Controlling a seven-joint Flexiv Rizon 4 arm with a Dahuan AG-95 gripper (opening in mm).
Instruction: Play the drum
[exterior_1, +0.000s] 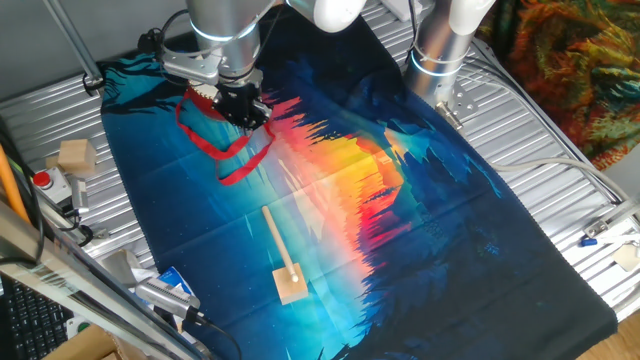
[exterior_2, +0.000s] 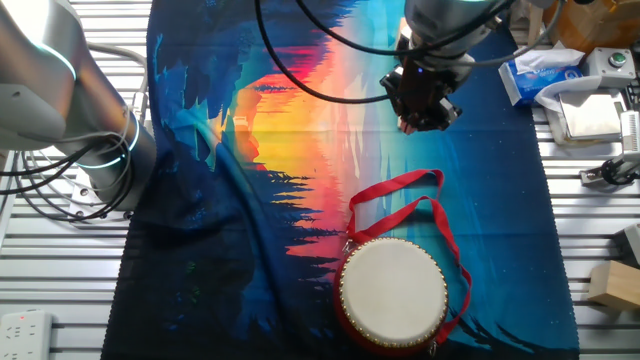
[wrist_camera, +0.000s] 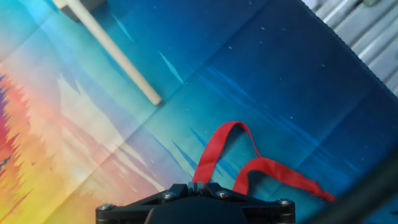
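Observation:
The drum (exterior_2: 392, 292), with red sides and a cream-white head, sits on the printed cloth near the front edge in the other fixed view. In one fixed view the arm hides it. Its red ribbon strap (exterior_2: 400, 205) lies loose on the cloth and also shows in one fixed view (exterior_1: 215, 150) and in the hand view (wrist_camera: 214, 155). My gripper (exterior_2: 420, 122) hovers above the cloth beyond the strap, apart from the drum. Its jaws are shut with nothing between them (wrist_camera: 199, 185). A wooden stick (exterior_1: 277, 245) with one end on a block lies on the cloth, away from the gripper.
The stick's free end shows in the hand view (wrist_camera: 118, 59). A small tan wooden block (exterior_1: 75, 155) rests on the metal table off the cloth. A second arm's base (exterior_1: 440, 50) stands at the cloth's far edge. A tissue pack (exterior_2: 545, 70) and boxes lie beside the cloth.

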